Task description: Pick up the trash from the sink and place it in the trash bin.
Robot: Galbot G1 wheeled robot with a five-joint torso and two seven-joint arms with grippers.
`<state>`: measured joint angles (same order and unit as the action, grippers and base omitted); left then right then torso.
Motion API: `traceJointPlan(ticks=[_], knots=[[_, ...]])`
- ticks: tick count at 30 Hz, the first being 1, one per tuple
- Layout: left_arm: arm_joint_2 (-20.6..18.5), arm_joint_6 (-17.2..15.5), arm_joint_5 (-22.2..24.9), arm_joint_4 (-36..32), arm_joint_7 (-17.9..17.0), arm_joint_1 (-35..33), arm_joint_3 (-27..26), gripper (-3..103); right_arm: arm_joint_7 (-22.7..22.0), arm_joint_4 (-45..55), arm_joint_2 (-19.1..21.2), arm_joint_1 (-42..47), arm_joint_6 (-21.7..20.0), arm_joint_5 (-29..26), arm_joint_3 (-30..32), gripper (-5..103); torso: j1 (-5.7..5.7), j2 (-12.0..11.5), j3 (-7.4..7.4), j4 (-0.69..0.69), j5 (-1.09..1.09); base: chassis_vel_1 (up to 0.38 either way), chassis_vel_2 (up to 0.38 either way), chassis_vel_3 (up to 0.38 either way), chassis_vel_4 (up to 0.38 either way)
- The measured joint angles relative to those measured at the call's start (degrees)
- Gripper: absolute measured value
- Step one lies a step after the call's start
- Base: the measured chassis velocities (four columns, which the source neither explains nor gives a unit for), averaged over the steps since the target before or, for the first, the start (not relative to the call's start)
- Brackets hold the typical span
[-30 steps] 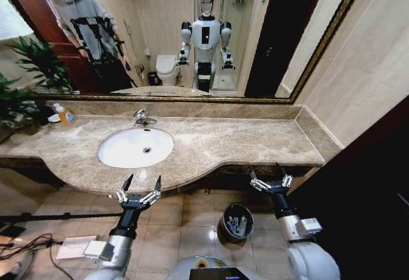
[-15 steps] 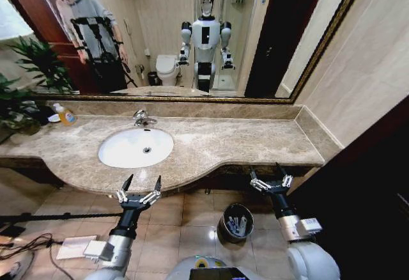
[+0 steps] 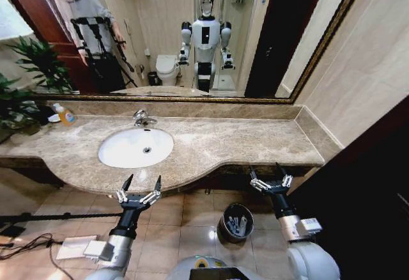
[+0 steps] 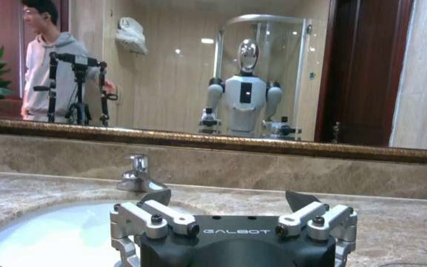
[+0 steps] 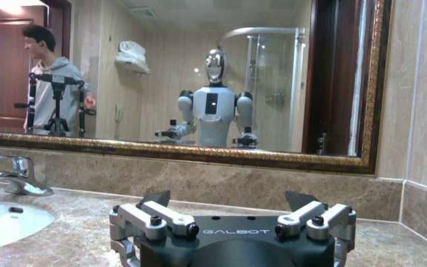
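Observation:
The white oval sink (image 3: 135, 147) sits in the marble countertop (image 3: 223, 142) with a chrome faucet (image 3: 142, 119) behind it; its basin looks bare apart from the drain. Several white tubes of trash (image 3: 236, 224) stand inside the dark round trash bin (image 3: 225, 228) on the floor below the counter. My left gripper (image 3: 141, 184) hovers open in front of the counter edge, just below the sink. To the right of the bin my right gripper (image 3: 270, 174) is held open at the counter's front edge. Both grippers are empty. The sink (image 4: 58, 236) and faucet (image 4: 138, 173) also appear beyond the left gripper (image 4: 228, 201).
An orange-yellow soap bottle (image 3: 64, 114) stands at the counter's far left beside a plant (image 3: 25, 82). A large mirror (image 3: 192, 31) lines the wall. Cables and a white box (image 3: 73, 247) lie on the tiled floor at left. A dark door (image 3: 364, 190) stands at right.
Both arms and the task's things have stayed still. Only the person reflected in the mirror has shifted.

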<state>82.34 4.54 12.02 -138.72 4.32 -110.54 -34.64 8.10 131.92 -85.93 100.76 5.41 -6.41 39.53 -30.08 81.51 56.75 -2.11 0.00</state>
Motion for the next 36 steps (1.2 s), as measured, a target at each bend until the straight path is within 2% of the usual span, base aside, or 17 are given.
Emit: traceJointPlan(ticks=[36], knots=[[0.00,0.00,0.00,0.00,0.00,0.00,0.00,100,0.00,0.00,0.00,0.00,0.00,0.00,0.00,100,0.00,0.00,0.00,0.00,0.00,0.000,0.000,0.000,0.000]])
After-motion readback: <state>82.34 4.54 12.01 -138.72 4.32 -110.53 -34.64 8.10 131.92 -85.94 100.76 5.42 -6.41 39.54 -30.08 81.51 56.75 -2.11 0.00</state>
